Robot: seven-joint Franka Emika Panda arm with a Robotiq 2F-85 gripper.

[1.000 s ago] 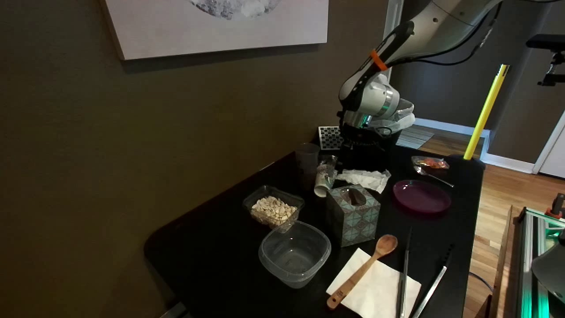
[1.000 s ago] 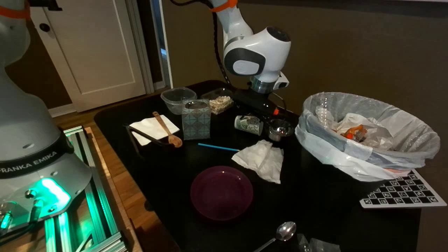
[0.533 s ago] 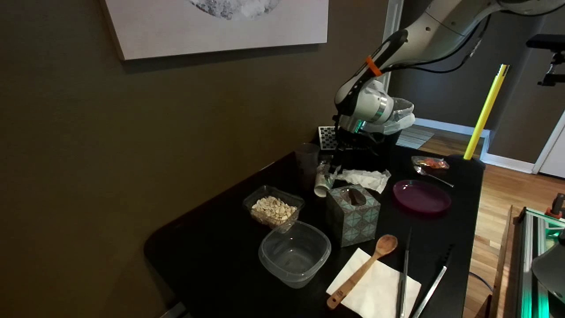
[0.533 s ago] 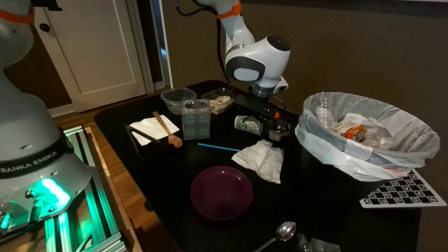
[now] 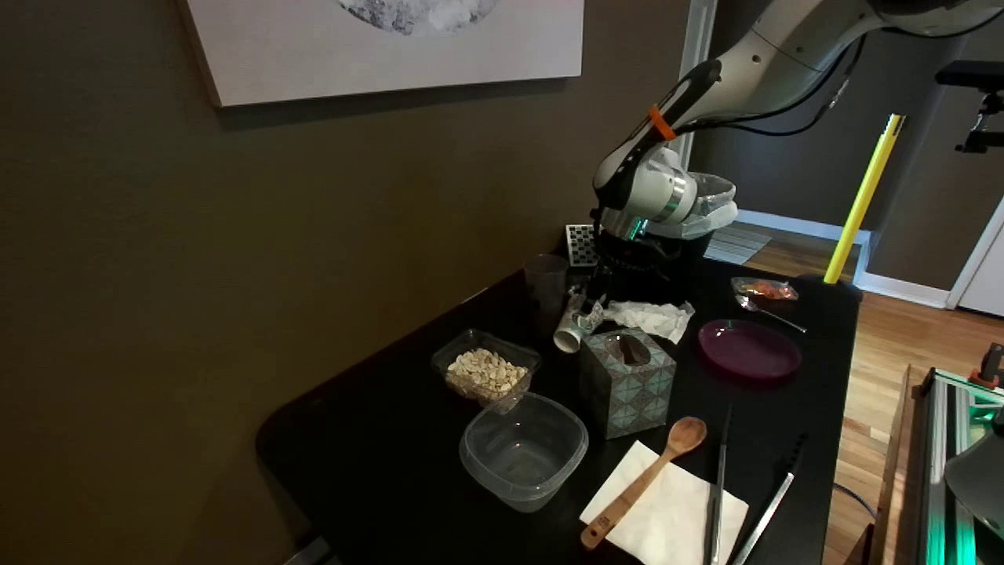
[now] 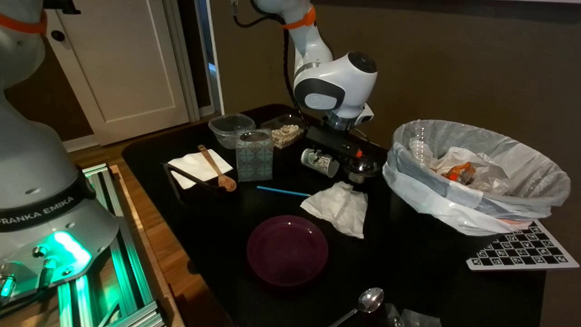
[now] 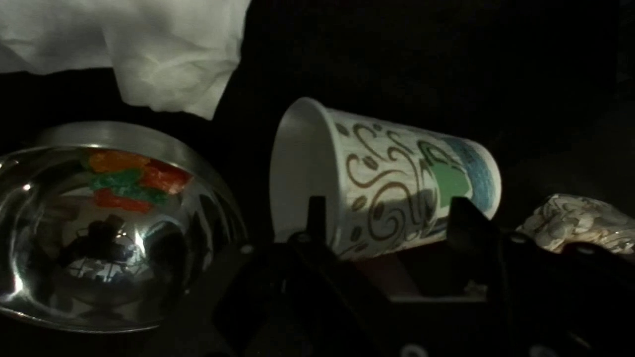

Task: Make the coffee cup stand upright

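Observation:
The coffee cup (image 7: 392, 163) is a white paper cup with brown swirls and a green patch. It lies on its side, with its open mouth to the left in the wrist view. It also shows lying down in both exterior views (image 6: 319, 162) (image 5: 568, 336). My gripper (image 7: 387, 199) is low at the cup with its fingers apart. One finger (image 7: 316, 215) shows in front of the cup's mouth and the other in front of its lower side near the base. I cannot tell whether they touch it. In the exterior views the fingertips are dark and hard to make out.
A shiny metal bowl (image 7: 104, 277) with colourful candy stands beside the cup's mouth. A crumpled napkin (image 6: 338, 206), a tissue box (image 5: 631, 392), a grey tumbler (image 5: 544, 286) and a tub of pale flakes (image 5: 486, 375) are near. A lined bin (image 6: 435, 204) stands beyond the bowl.
The arm has come down toward the table over the last second. The cup has turned a little and shifted slightly toward the tissue box, still on its side.

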